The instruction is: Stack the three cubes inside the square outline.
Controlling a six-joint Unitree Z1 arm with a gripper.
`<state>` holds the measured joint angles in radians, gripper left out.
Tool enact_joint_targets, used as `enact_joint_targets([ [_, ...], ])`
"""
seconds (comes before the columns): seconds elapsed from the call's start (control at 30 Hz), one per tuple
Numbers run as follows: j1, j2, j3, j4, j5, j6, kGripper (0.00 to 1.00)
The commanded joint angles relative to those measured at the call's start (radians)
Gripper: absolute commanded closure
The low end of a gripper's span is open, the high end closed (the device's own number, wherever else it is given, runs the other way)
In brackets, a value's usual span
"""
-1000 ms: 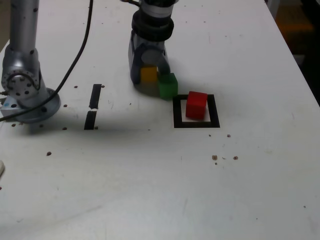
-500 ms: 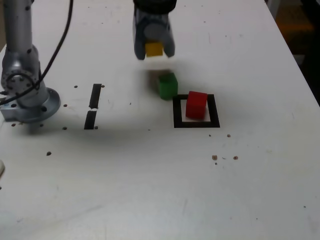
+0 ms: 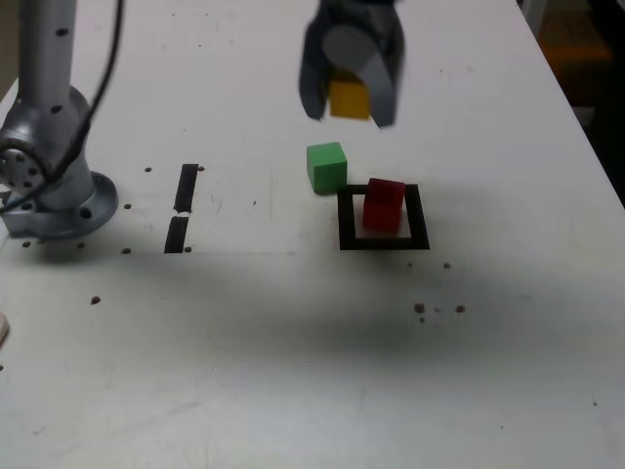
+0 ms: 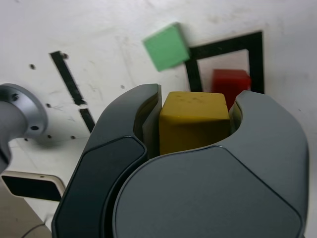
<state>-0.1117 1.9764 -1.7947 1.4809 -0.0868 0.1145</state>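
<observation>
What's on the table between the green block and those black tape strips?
Nothing: bare white table between the green cube and the black tape strips, seen in the exterior view.

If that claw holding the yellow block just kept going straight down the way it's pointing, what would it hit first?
Probably the bare table, just behind the red cube in the square outline; the green cube sits nearby. The gripper holds the yellow cube. Depth is uncertain.

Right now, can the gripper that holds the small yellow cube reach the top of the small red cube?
Probably yes: the gripper hangs above the table, and nothing covers the red cube.
</observation>
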Motion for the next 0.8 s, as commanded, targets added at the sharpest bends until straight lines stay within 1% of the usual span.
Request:
enact_joint_targets([
  [0.0,-0.003,0.025,-0.028,0.019,0.002,-0.010,0.85],
  [0.07,-0.018,0.052,-0.067,0.037,0.005,-0.017,0.85],
  [0.17,-0.036,0.069,-0.102,0.047,0.015,-0.018,0.85],
  [0.27,-0.045,0.073,-0.101,0.047,0.028,-0.018,0.85],
  [0.37,-0.046,0.085,-0.075,0.044,0.033,-0.021,0.85],
  [0.57,-0.057,0.118,-0.028,-0.021,0.014,-0.069,0.84],
  [0.77,-0.079,0.130,-0.012,-0.068,0.008,-0.074,0.84],
])
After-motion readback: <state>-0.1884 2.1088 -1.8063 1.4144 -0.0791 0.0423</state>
